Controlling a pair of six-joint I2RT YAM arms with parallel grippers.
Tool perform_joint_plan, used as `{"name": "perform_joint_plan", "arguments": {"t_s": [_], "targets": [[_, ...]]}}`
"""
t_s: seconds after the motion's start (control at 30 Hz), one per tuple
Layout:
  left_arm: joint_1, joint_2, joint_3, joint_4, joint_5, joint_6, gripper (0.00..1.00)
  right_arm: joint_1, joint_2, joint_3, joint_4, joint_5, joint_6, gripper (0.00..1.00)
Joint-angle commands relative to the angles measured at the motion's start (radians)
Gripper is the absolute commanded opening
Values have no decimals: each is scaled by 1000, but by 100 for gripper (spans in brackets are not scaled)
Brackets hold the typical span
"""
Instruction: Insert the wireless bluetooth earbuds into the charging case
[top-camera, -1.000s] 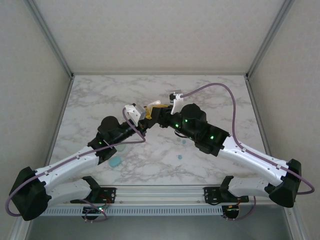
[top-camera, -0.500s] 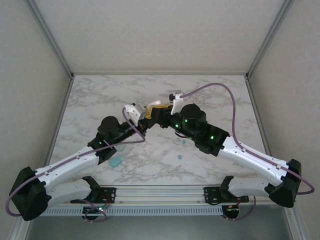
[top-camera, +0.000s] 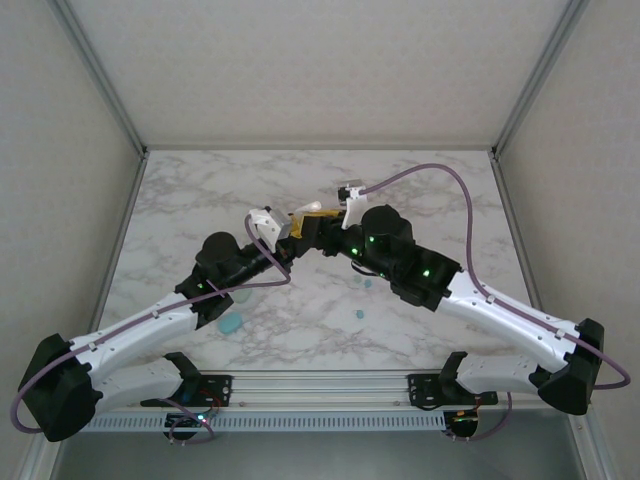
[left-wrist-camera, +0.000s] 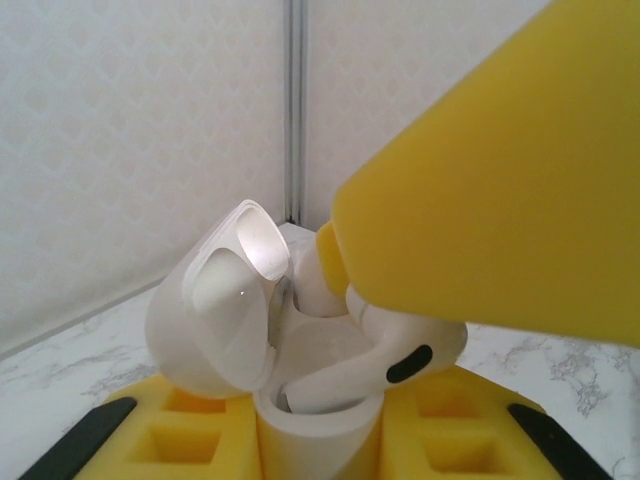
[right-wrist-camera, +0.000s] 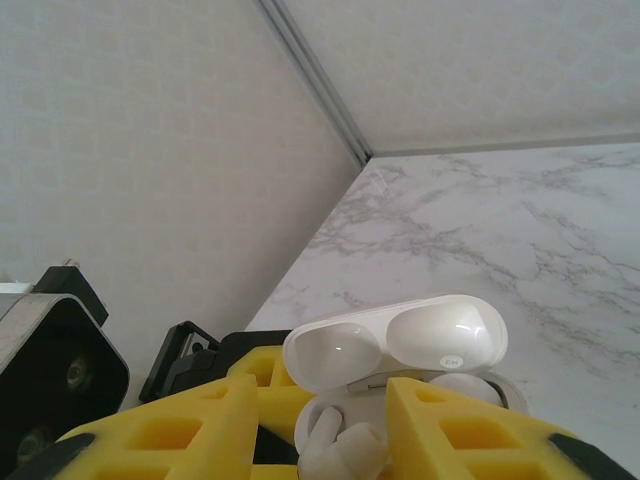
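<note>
- The open, glossy white plastic charging case (left-wrist-camera: 318, 425) stands upright between the yellow foam pads (left-wrist-camera: 190, 430) of the left gripper (left-wrist-camera: 320, 445). The jaws are drawn in against both sides of its lower body and hold it.
- The case's hinged lid (right-wrist-camera: 395, 342) is tipped back, showing two smooth moulded hollows inside.
- The right gripper (right-wrist-camera: 325, 440) reaches over the case from above. Its jaws are narrowed around a small glossy white earbud (left-wrist-camera: 385, 350).
- That earbud sits partly down in the mouth of the case. Its rounded head, with a black oval spot, is above the rim.
- Seen from above, the case is where both grippers meet, over the middle of the grey-veined white marble table (top-camera: 200, 200).
- Well apart from the case, towards the arm bases, a pale teal oval pebble-like case (top-camera: 232, 325) and a tiny pale teal earbud (top-camera: 360, 315) lie on the marble.
</note>
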Motion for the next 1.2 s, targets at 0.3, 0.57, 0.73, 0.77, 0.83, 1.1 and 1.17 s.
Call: {"name": "perform_joint_plan", "arguments": {"t_s": [0.3,0.57,0.73,0.77,0.83,1.1,1.17], "targets": [[-4,-35,24,42,14,-41,6,6,46,121,-93,-9,-12,39],[-4,-26,25,40,19,-54,4,6,63,180,-132,-5,-32,40],[-4,-26,25,40,23,-60,4,6,68,201,-171,29,-42,41],[-4,-25,26,39,23,-59,4,6,67,201,-170,28,-43,42],[-4,-27,25,37,20,-56,4,7,58,207,-170,21,-45,42],[-4,-35,24,29,6,-49,4,4,-6,237,-388,75,-61,30],[-4,-34,25,29,4,-46,4,3,-19,229,-434,59,-53,27]]}}
